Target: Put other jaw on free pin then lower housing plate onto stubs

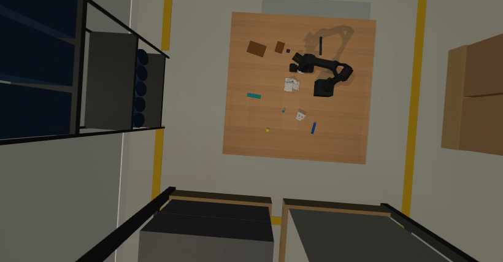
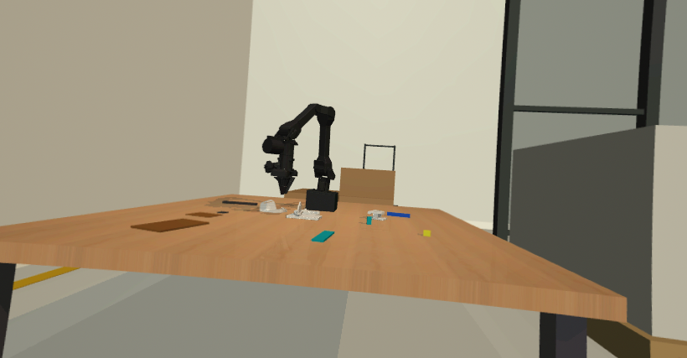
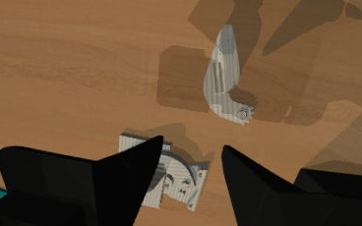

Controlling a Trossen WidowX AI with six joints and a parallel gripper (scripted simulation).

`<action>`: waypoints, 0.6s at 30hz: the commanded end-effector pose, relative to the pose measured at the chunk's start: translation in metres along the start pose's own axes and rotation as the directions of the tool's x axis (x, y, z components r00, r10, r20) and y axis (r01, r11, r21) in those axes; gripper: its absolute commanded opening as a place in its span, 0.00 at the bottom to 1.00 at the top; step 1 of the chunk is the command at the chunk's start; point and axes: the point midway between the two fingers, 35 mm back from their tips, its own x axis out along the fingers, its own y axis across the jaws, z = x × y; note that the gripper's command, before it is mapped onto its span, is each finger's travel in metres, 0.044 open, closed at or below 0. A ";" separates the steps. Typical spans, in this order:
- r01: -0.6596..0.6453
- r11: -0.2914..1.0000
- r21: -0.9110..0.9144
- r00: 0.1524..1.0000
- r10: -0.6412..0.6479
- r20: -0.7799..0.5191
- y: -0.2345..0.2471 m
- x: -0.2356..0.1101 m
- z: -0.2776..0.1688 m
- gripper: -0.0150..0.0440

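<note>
2 gripper (image 1: 297, 67) (image 2: 284, 193) (image 3: 193, 145) fingertips stand apart, gripping nothing. We see the loose jaw (image 2: 271, 206) (image 3: 221, 74) on the table (image 1: 260, 143) (image 2: 307, 254) (image 3: 39, 98), mostly hidden from above by the arm (image 1: 323, 62) (image 2: 324, 138). 1 finger partly covers the base (image 1: 288, 84) (image 2: 303, 215) (image 3: 152, 200), obscuring its mounted jaw in our wrist view.

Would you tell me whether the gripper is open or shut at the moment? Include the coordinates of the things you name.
The gripper (image 1: 304, 69) (image 2: 283, 192) (image 3: 193, 145) is open: the wrist view shows its fingertips standing apart with nothing gripped between them.

Looks like a warehouse: tall racking (image 1: 81, 66) (image 2: 503, 115), stacked cardboard boxes (image 1: 485, 70), yellow floor lines (image 1: 415, 84) (image 2: 45, 277).
</note>
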 end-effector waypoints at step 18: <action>-0.003 1.000 -0.006 1.000 0.003 0.002 0.001 -0.002 0.000 0.25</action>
